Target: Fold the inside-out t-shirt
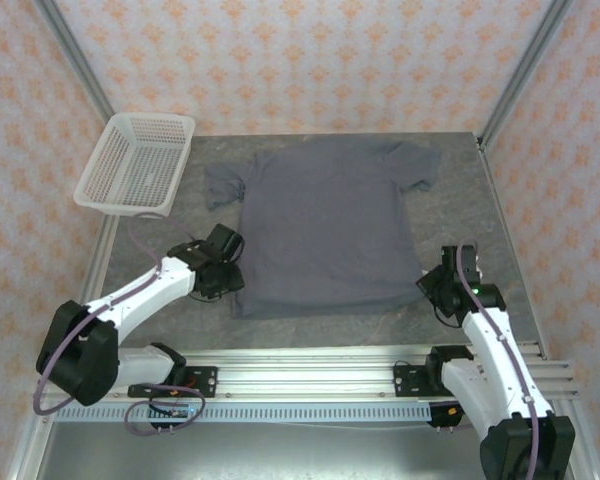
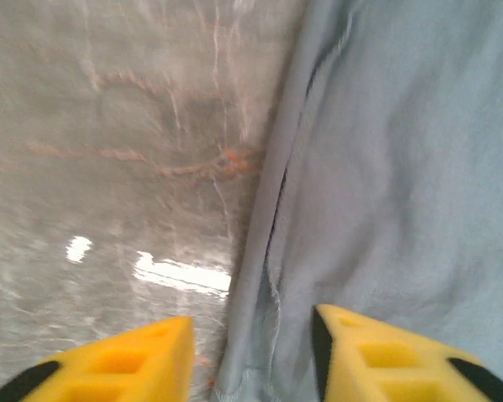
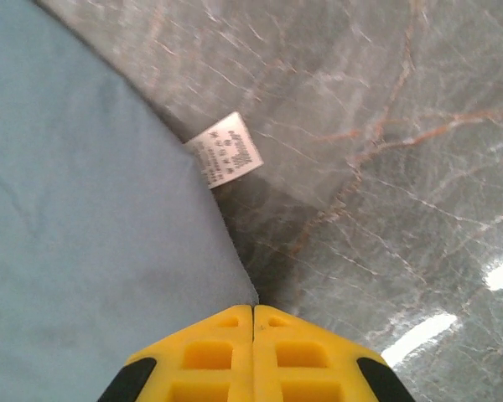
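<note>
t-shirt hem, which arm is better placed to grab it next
Probably left: the left hand is open astride the side edge of the t-shirt, ready to pinch. The right hand is shut at a corner near the tag; grip unclear.

The left arm (image 1: 140, 290) stretches forward and low, and the left claw (image 2: 251, 356) holds its yellow fingers (image 2: 126, 360) apart. The right arm (image 1: 500, 340) also bends forward; the right claw (image 3: 253, 311) is fully closed, tips touching.
</note>
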Controlling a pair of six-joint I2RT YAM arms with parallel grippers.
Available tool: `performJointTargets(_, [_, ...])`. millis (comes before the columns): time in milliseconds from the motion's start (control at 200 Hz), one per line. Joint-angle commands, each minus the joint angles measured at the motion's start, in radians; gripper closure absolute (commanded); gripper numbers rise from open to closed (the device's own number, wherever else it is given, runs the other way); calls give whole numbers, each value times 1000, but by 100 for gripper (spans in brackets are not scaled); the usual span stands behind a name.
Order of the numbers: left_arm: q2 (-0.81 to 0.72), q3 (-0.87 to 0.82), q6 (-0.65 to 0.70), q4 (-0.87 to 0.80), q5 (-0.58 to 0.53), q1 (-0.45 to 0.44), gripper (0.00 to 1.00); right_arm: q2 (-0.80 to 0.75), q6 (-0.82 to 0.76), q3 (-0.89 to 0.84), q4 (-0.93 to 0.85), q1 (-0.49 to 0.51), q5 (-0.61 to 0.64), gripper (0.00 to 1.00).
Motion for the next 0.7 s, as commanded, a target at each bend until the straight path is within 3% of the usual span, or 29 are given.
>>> performJointTargets(0, [-77,136,113,-52,-117,-5,49,38,-31,53,27,0,38,100])
performJointTargets(35, [-68,174,160,-46,-118,-28,47,66,-40,57,21,0,52,94])
performJointTargets(80, [-42,219,227,-28,-95,-78,47,100,-53,76,2,1,67,63])
performJointTargets(105, [-18,243,274,-9,-66,-113,47,114,-62,93,-12,0,76,51])
performJointTargets(165, [53,301,354,19,-22,-212,47,122,-91,151,-52,0,120,40])
performJointTargets(250, [168,381,478,41,10,-351,46,89,-141,219,-82,0,162,38])
performJointTargets(400, [380,483,665,49,18,-530,42,78,-141,210,-42,17,-49,43])
performJointTargets(540, [524,533,767,-7,60,-581,40,83,-114,204,-63,19,-47,43])
performJointTargets(696, [615,544,766,7,36,-581,43,50,-121,204,-57,19,-42,43])
